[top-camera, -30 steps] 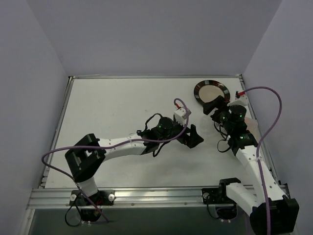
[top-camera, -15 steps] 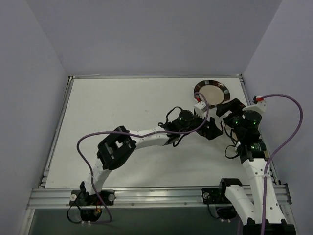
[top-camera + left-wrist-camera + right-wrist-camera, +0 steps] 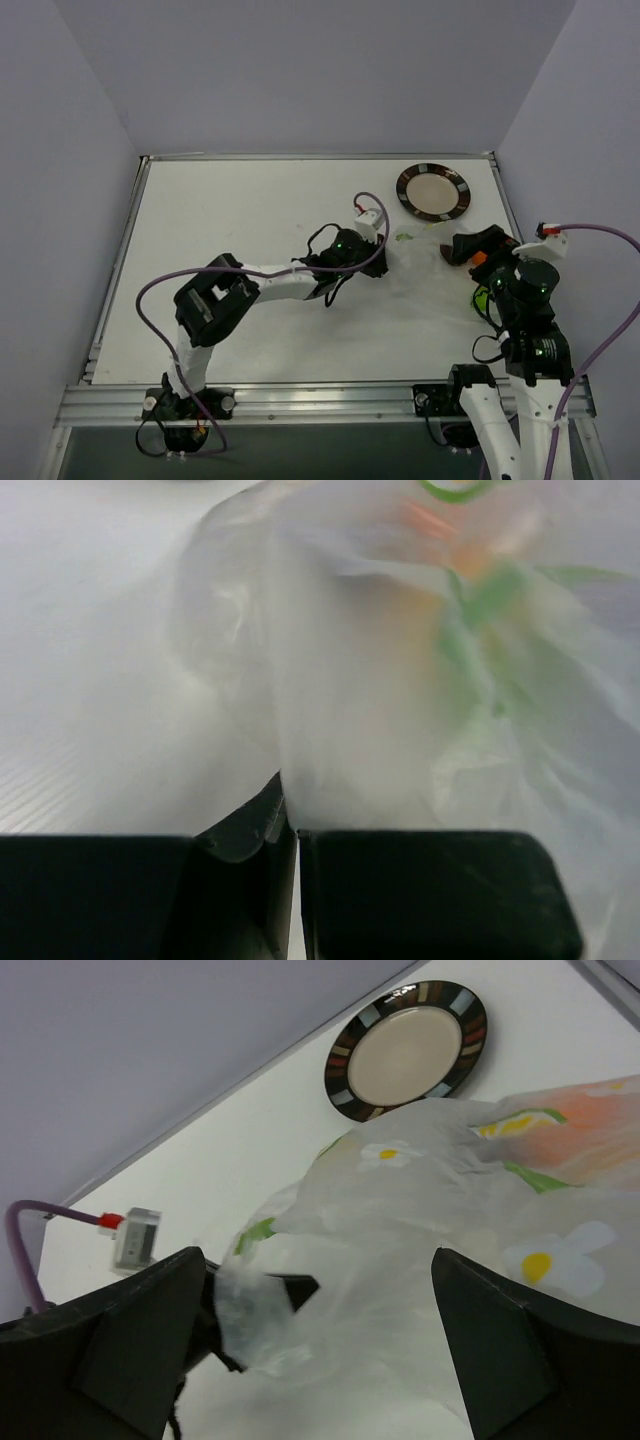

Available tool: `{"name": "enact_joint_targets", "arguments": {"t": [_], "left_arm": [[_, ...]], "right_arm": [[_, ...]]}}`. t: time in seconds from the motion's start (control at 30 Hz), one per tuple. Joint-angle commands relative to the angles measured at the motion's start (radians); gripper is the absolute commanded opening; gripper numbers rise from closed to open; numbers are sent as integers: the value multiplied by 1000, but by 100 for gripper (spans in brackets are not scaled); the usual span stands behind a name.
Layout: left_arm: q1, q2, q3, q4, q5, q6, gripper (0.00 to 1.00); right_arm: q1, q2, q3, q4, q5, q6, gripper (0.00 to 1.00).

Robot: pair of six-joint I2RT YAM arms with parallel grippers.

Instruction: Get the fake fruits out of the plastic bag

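My left gripper (image 3: 297, 835) is clamped on a fold of the plastic bag (image 3: 380, 730); my right gripper (image 3: 316, 1253) stands wide, holding nothing.
The bag lies crumpled on the worktop (image 3: 250, 220) towards its right edge, between my two grippers and just on the near side of the plate (image 3: 401, 190) in the far right corner. Orange and green show through the film, too blurred for me to tell the fake fruits from the bag's flower print.
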Motion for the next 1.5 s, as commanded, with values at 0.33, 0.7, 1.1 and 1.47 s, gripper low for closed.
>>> {"name": "enact_joint_targets", "arguments": {"t": [0.33,0.7,1.1,1.47], "left_arm": [[-19,-357,-283,189,-74,-115,2],[-63,-506,-388,119,-72,-87,2],[-126,-603,-202,-188,-22,178,94],[-23,-113,253,-343,73,243,94]], "right_arm": [[1,10,-31,-171,91,1,82],[-30,369,-217,364,246,35,14],[-171,697,-179,602,62,-71,9],[-220,887,-171,748,-96,-46,60]]}}
